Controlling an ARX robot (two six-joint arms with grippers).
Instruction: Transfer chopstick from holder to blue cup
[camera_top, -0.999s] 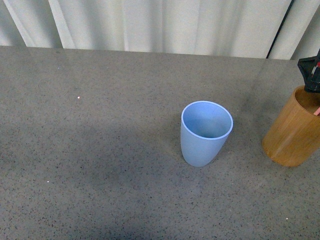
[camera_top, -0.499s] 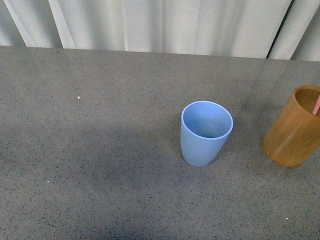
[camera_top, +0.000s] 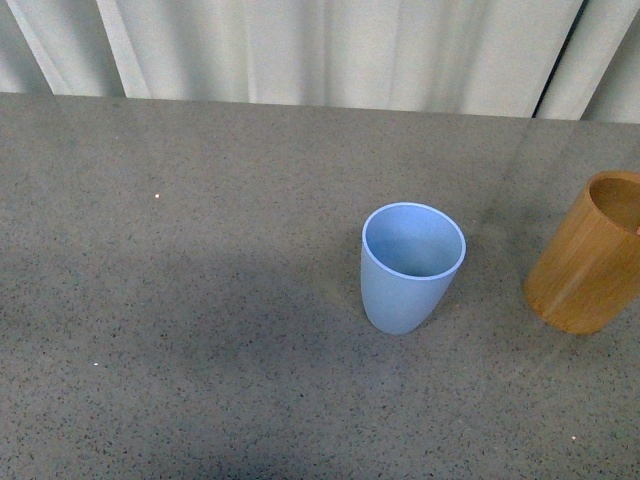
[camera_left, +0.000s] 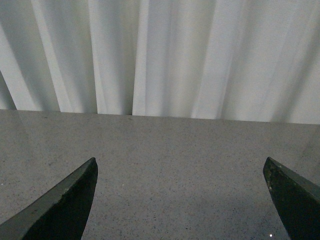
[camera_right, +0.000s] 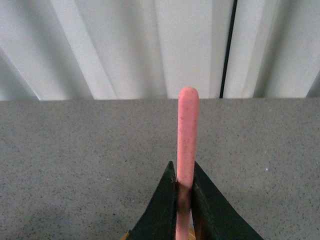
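The blue cup (camera_top: 413, 265) stands upright and open-mouthed on the desk (camera_top: 200, 300), with bare surface all round it, so a stick can come down into it from above without obstruction. To the cup's right, apart from it and cut off by the front view's edge, stands the wooden holder (camera_top: 588, 255); no stick shows in the part of its mouth that is visible.

The pink chopstick (camera_right: 187, 130) is in the right wrist view, pinched between the right fingers (camera_right: 162, 205), which press together on its shaft and leave a long rounded end standing free beyond them. That grip high on the shaft probably keeps the stick in line with the fingers, so it can be steered end-first into the cup. The cup does not appear in this view, so how far the stick is from it cannot be told; a tan sliver at the frame's edge hints that the holder is close below.

The left fingers (camera_left: 65, 205) are spread wide and hold nothing, over bare desk, evidently out of the way.
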